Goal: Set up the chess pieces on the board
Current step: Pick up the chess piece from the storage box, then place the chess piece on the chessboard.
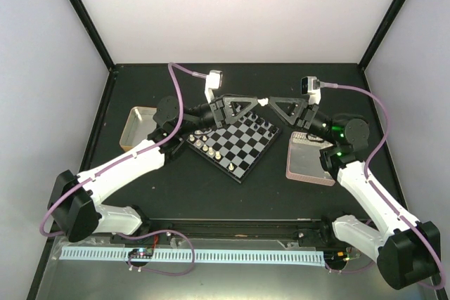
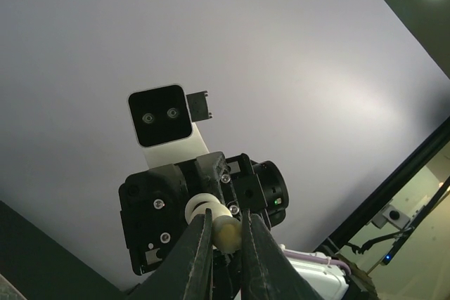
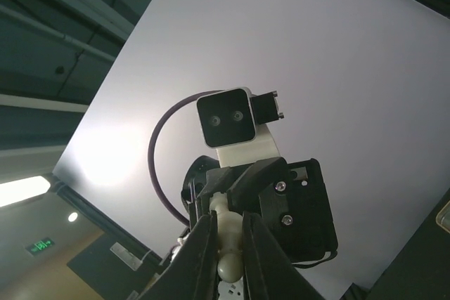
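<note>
Above the far corner of the chessboard [image 1: 236, 142], the left gripper [image 1: 258, 104] and the right gripper [image 1: 271, 101] met tip to tip, with one small cream-white chess piece [image 1: 264, 102] between them. In the left wrist view, that arm's two fingers [image 2: 200, 244] were pressed in on the piece from both sides, nearly closed, and the other gripper's dark body and white wrist camera [image 2: 163, 117] faced straight into the lens. The right wrist view showed the mirror of this: its own fingers [image 3: 202, 251] were drawn in against the pale piece, touching it on either side (both hands seemed to have it at once).

The piece hung in the air, clear of the board and not resting on any square.

The board lay turned like a diamond on the black table [image 1: 211, 187], between the two arms. A row of cream pieces [image 1: 208, 147] stood along its near-left edge, and a few pieces stood near the far-right edge, too small to make out. A pink tray [image 1: 309, 163] sat just right of the board, partly under the right arm. A yellow-rimmed metal tin [image 1: 137, 126] sat to the left, apart from the board.
</note>
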Action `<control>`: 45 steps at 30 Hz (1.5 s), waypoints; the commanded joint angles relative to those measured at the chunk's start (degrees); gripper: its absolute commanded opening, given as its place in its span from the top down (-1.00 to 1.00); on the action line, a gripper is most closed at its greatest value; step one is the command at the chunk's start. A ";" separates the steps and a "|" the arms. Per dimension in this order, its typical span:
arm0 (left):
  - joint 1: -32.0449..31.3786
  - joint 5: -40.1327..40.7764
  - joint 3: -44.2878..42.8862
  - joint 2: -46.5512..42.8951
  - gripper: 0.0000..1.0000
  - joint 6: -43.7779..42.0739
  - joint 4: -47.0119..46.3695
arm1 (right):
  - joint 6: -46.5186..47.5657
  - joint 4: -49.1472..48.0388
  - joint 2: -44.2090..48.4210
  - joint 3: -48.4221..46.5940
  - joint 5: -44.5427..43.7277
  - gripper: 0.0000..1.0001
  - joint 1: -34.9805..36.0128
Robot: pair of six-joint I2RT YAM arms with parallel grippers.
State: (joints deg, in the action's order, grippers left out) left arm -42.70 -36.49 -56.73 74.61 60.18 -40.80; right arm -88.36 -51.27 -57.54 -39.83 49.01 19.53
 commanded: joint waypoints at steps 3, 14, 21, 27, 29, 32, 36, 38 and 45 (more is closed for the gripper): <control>0.51 -0.21 0.04 -0.87 0.97 -1.73 -0.74 | 1.94 1.74 1.02 -1.04 -0.92 0.97 0.33; 1.38 17.08 1.76 -11.97 0.97 -23.19 28.78 | 33.69 46.72 2.39 -6.58 -6.52 0.98 0.52; 1.52 38.40 5.46 -23.46 0.97 -39.47 45.50 | 55.39 78.63 -7.00 -13.99 -30.72 0.98 9.43; 1.73 48.95 7.89 -30.79 0.97 -45.74 48.73 | 60.90 85.38 -23.06 -21.65 -44.65 0.98 20.46; 1.88 50.86 8.51 -32.34 0.97 -46.87 48.81 | 61.69 86.22 -28.91 -26.36 -47.07 0.97 23.31; 1.98 53.56 9.04 -34.29 0.97 -48.35 49.12 | 62.12 86.79 -37.28 -32.32 -47.57 0.97 25.81; 2.10 55.45 9.40 -36.33 0.97 -50.02 50.13 | 61.66 87.44 -47.16 -41.81 -47.11 0.97 26.76; 2.20 56.14 9.80 -37.30 0.97 -50.58 50.64 | 60.94 87.71 -50.95 -45.26 -46.84 0.97 26.72; 2.45 58.78 11.93 -38.97 0.97 -52.86 48.27 | 60.55 91.15 -61.58 -56.21 -46.23 0.96 26.99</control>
State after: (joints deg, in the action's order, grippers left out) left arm -40.82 19.38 -45.52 36.10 10.20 8.23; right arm -27.99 36.84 -115.42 -91.15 3.60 46.26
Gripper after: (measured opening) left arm 0.106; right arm 0.059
